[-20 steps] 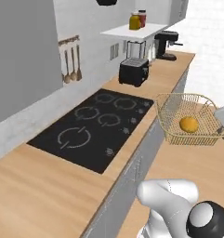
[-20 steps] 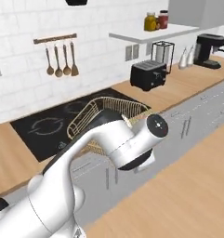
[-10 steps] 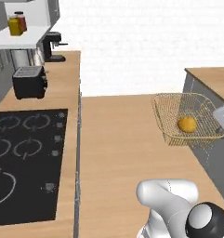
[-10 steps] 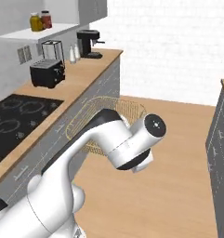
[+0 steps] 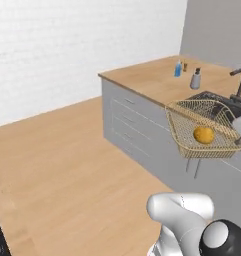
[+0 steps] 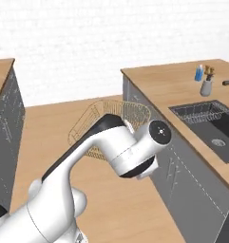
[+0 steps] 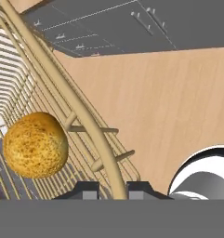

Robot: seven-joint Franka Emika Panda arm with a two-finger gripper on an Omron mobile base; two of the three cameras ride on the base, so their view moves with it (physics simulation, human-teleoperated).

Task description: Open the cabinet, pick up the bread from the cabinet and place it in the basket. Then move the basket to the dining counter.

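Light-wood dining counter (image 5: 157, 80) with its sink stands just ahead, and the gripper (image 7: 111, 188), pinched on the rim of the basket (image 5: 184, 125), carries it in the air with the bread (image 5: 203, 135) inside, so only the move to the counter and the set-down are left.

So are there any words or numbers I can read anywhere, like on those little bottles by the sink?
No readable text anywhere.
Blue bottle: no label visible, too small to tell.
Grey bottle: the same.
Basket, bread, dining counter: no writing on them.
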